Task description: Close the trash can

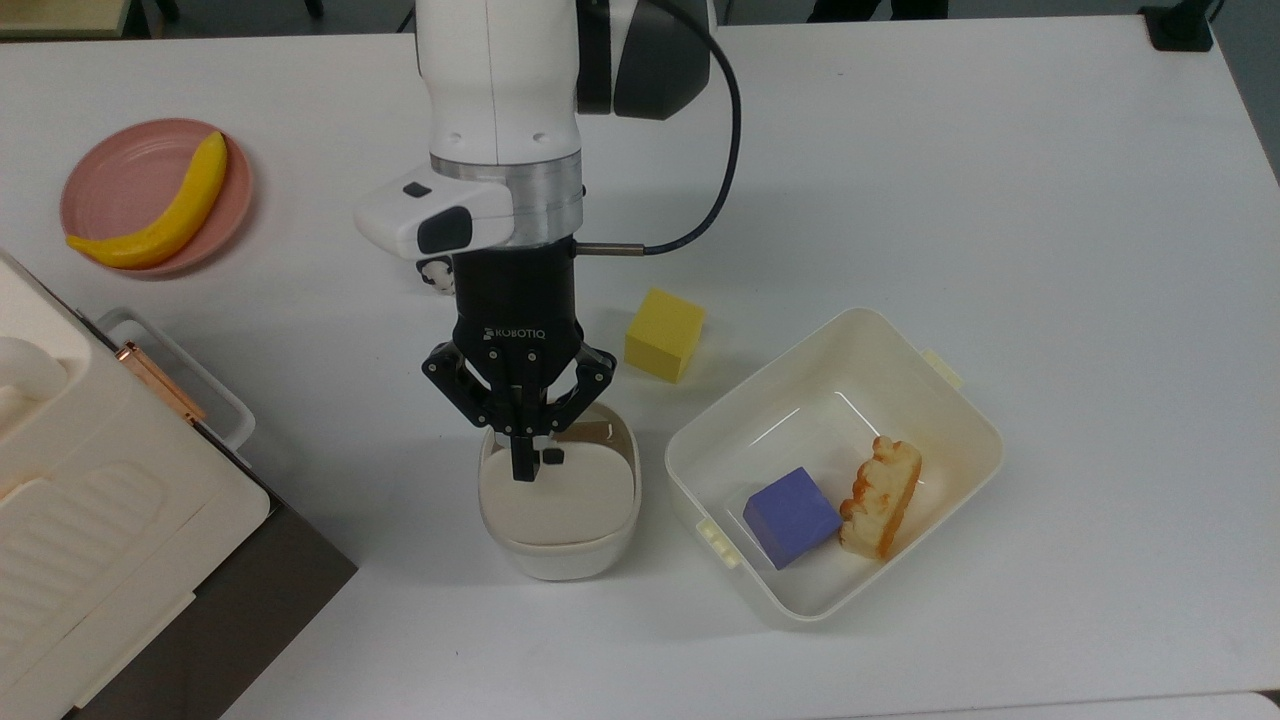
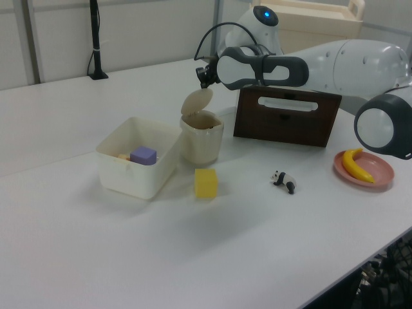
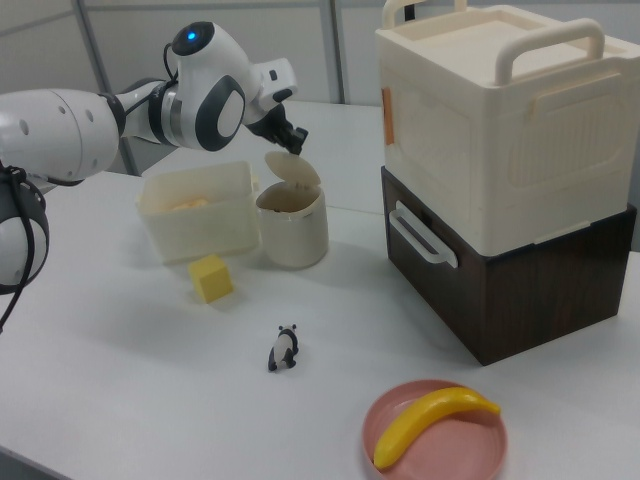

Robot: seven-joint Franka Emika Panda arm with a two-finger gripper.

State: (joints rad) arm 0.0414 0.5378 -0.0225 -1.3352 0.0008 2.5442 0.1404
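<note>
The small cream-white plastic trash can (image 1: 558,500) with its rounded-square top stands on the white table (image 1: 1000,200), just beside the larger cream rectangular tub (image 1: 975,420) that holds a purple cube (image 1: 791,517) and a piece of toast-coloured toy food (image 1: 881,497). Its hinged flat lid (image 2: 196,102) is partly raised: in the left view it tilts up from the rim at a slant, and the brown inside shows beneath it. In the top view a strip of that brown opening (image 1: 605,433) shows on the side toward the arm.

The black two-finger gripper (image 1: 521,462) of the white arm hangs over the lid, its fingers brought together into one narrow tip with nothing between them. That tip sits on or just above the raised edge of the lid, close to the small black dot (image 1: 551,456); whether it truly touches cannot be told. In the right view the gripper (image 3: 290,140) meets the top of the lid from above.

The step in hand appears to be the push that folds the lid down. The next move likely calls for a steady downward press along the lid's arc, until it lies flat on the rim. The can looks light, so a sideways shove could tip or slide it toward the yellow cube (image 1: 664,334).
</note>
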